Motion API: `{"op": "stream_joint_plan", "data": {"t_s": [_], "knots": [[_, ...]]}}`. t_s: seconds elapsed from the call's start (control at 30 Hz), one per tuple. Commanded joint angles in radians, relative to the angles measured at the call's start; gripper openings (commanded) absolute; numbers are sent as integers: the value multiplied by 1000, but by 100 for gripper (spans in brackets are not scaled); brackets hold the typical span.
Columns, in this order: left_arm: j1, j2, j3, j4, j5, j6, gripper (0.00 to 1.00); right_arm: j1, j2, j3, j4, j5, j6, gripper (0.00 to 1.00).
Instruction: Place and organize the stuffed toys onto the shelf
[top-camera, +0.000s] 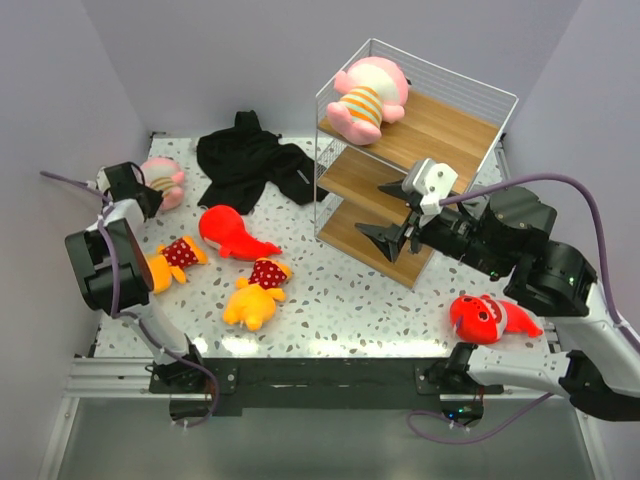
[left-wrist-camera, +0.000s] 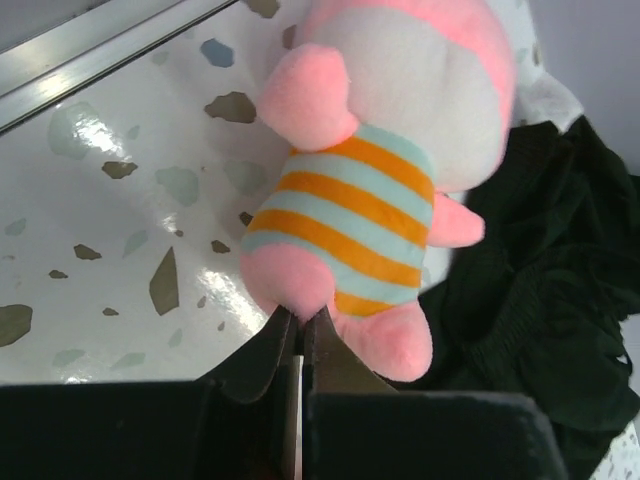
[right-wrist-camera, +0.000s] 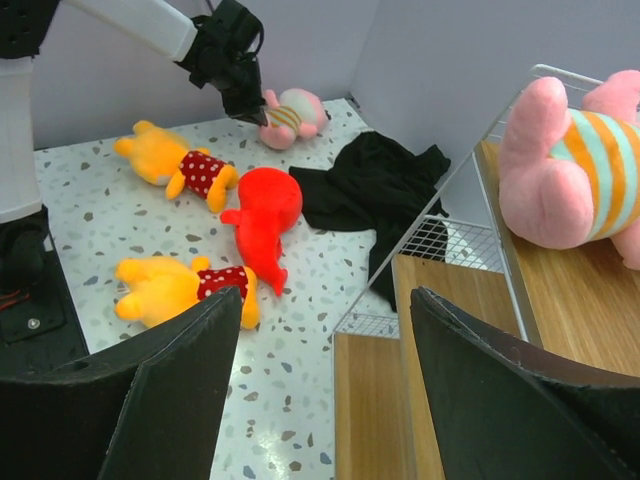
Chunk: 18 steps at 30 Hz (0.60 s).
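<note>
- L gripper (left-wrist-camera: 298, 322): at far-left of table (top-camera: 330, 300), near rear wall. Fingers (left-wrist-camera: 262, 365) pressed almost together, only a thin slit between them. Tips touch the lower leg of pink toy no.1 (left-wrist-camera: 350, 200). Cannot tell whether any plush is nipped between them.
- Pink toy no.1: lies on the table, orange/pale-blue striped shirt facing the wrist cam. Off the shelf. A strip of bare table is between it and the black garment (left-wrist-camera: 540, 300).
- R gripper (right-wrist-camera: 325, 297): fingers spread wide, nothing between them. In top view it sits at the open front of the shelf (top-camera: 455, 125), over the mid and bottom boards.
- Shelf: white wire frame, 3 stepped wood boards, at rear-right of table.
- Pink toy no.2 (top-camera: 368, 98): lies on the top board, near its left end. It is the only toy on the shelf.
- Red toy no.1 (top-camera: 232, 232): on table, centre-left, just fwd of the garment.
- Orange toy no.1 (top-camera: 172, 262): on table, left of red toy no.1, close to the L arm.
- Orange toy no.2 (top-camera: 257, 292): on table, just fwd of red toy no.1, red dotted bib up.
- Red toy no.2 (top-camera: 490, 316): on table at near-right, beside the R arm, well apart from the other floor toys.
</note>
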Motion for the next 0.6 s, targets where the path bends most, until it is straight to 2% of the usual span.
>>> {"op": "stream_joint_plan", "data": {"t_s": [0.0,0.23,0.4,0.57], "knots": [[-14,-146,54,29,87,51,0,2,2,27,13,51,42,71],[-46,-356,53,-27,225,119,0,2,16,109,-51,94,63,70],[-74,-488,105,-86,357,127,0,2,10,129,-19,68,51,71],[-115,-615,134,-109,470,79,0,2,163,358,-102,101,-10,70]]}}
